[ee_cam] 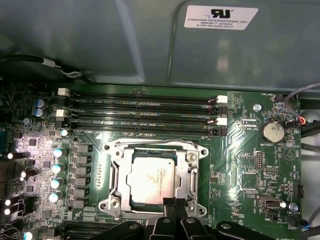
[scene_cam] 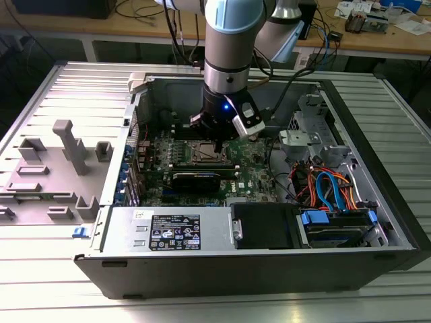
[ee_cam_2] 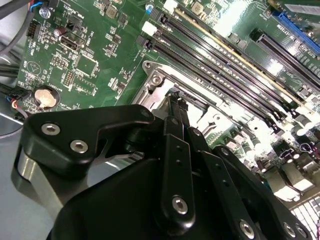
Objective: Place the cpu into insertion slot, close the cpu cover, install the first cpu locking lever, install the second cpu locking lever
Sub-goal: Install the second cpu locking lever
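The arm stood over the open computer case (scene_cam: 377,202), its gripper (scene_cam: 222,142) lowered to the green board (scene_cam: 252,176) right at the socket. In the first wrist view the cpu (ee_cam: 152,180) lay flat and square inside the slot (ee_cam: 112,205), its dull silver top facing up, so I judged the placing done. The cover (ee_cam: 191,172) was down around it, a silvery frame with the chip showing through its window, and it looked closed or very nearly so. A thin wire lever (ee_cam: 150,142) ran along the socket edge nearest the memory slots (ee_cam: 145,111); whether it was hooked home I could not tell, nor could I make out the other lever clearly. So the first two steps appeared finished and the lever work was what remained, or was under way.

The fingers (ee_cam: 176,204) were drawn together to a narrow point with barely a gap between them, tips resting at the socket edge farthest from the memory slots, touching or just above the frame. They did not seem to grip anything; the second wrist view showed the same pinched tips (ee_cam_2: 175,102) coming down on the bright metal of the socket, though what lay directly beneath them was hidden.

The socket itself sat toward the middle of the board, between the memory slots and the black card (scene_cam: 195,179).
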`<state>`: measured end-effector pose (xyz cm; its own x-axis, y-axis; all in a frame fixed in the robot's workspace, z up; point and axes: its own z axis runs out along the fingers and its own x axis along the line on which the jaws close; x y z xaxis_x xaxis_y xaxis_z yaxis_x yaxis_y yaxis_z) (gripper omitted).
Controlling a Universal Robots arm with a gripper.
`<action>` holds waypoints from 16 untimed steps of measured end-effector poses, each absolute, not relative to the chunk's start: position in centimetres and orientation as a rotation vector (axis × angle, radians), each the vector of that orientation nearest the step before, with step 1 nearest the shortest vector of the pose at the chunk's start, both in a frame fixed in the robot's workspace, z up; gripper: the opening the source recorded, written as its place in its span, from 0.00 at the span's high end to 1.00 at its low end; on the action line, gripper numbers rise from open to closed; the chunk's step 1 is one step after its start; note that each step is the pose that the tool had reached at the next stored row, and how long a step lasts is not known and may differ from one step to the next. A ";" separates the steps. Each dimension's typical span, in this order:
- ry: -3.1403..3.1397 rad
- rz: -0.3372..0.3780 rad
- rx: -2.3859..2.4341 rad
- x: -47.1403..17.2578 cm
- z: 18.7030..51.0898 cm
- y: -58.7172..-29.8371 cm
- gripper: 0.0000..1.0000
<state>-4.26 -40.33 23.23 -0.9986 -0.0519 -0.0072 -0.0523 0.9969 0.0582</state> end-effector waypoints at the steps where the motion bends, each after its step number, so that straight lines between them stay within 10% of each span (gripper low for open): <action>1: 3.134 0.092 -0.082 -4.3 23.4 -40.3 0.89; 16: 3.136 0.144 -0.081 -4.2 23.8 -42.8 0.89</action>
